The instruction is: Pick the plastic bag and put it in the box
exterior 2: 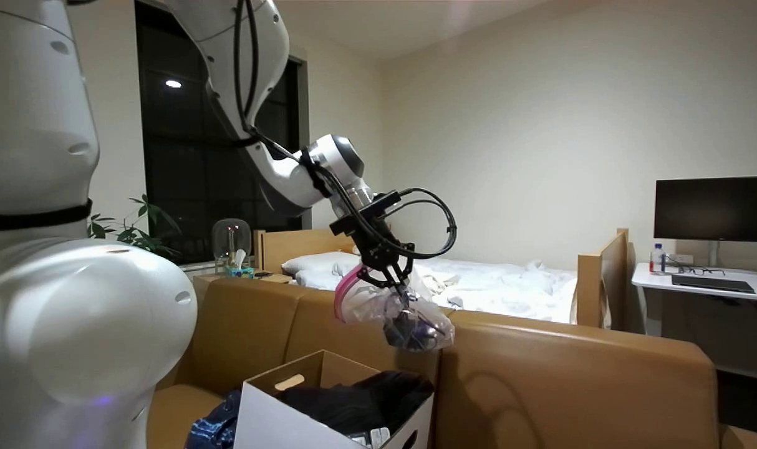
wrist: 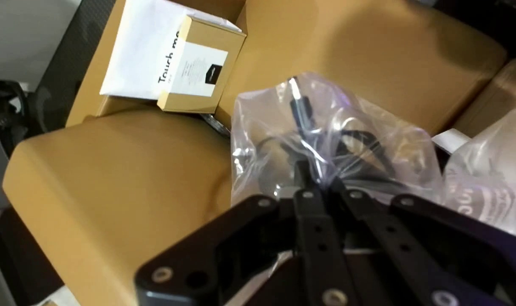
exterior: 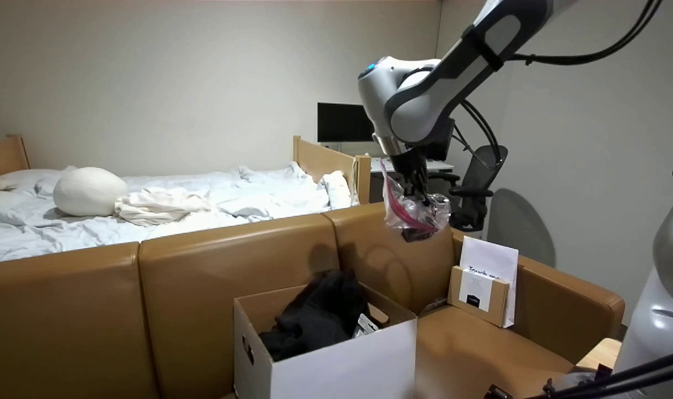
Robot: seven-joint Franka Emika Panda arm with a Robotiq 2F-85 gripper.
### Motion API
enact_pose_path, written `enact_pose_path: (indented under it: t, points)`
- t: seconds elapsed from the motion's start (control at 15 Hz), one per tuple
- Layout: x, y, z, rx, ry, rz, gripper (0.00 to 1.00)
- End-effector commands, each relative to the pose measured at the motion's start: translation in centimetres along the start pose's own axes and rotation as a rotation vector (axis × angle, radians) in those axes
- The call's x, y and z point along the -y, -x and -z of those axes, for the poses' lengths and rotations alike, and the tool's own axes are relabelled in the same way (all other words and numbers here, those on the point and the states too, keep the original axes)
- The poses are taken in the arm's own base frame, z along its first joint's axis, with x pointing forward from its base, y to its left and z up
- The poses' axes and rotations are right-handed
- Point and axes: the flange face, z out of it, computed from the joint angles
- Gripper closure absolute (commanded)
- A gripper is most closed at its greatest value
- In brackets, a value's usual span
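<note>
Pincer [wrist: 319, 175] grips plastic bag [exterior 2: 394, 315] above the sofa [exterior: 231, 277]

The jaws are pressed together on the thin plastic, and the bag hangs in the air, apart from the box [exterior: 342, 366]. In both exterior views it shows against the top edge of the sofa's backrest. A pink strip [exterior 2: 341, 293] runs along the bag; in the wrist view a dark cable [wrist: 364, 172] and a silver-tipped plug [wrist: 301, 108] show through it.

The box stands in front of the backrest, its top uncovered. Black cloth [exterior: 320, 321] fills much of it, beside a small pale item [exterior: 365, 326] too small to identify. In the sofa's corner, by the armrest, a brown package [wrist: 200, 68] stands before a white sheet [wrist: 141, 46] lettered "Touch me".

Farther back, in an exterior view, a white tabletop [exterior 2: 650, 280] carries a monitor [exterior 2: 715, 210] toward its back edge, a bottle [exterior 2: 657, 259] near the corner closest to the bed [exterior 2: 589, 287], and a dark flat thing [exterior 2: 713, 284] near the front edge.
</note>
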Motion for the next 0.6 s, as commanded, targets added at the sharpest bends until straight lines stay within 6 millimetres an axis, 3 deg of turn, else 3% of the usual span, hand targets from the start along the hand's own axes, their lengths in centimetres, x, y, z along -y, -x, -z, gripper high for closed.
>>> enact_pose_path:
  t: [0.0, 0.27, 0.53]
  points:
    - [0.0, 2.5, 2.7, -0.11, -0.015, 0.162, 0.98]
    - [-3.6, 3.2, 2.0, -0.241, -0.133, 0.261, 0.98]
    - [-6.9, 6.5, -0.4, -0.311, -0.276, 0.325, 0.98]
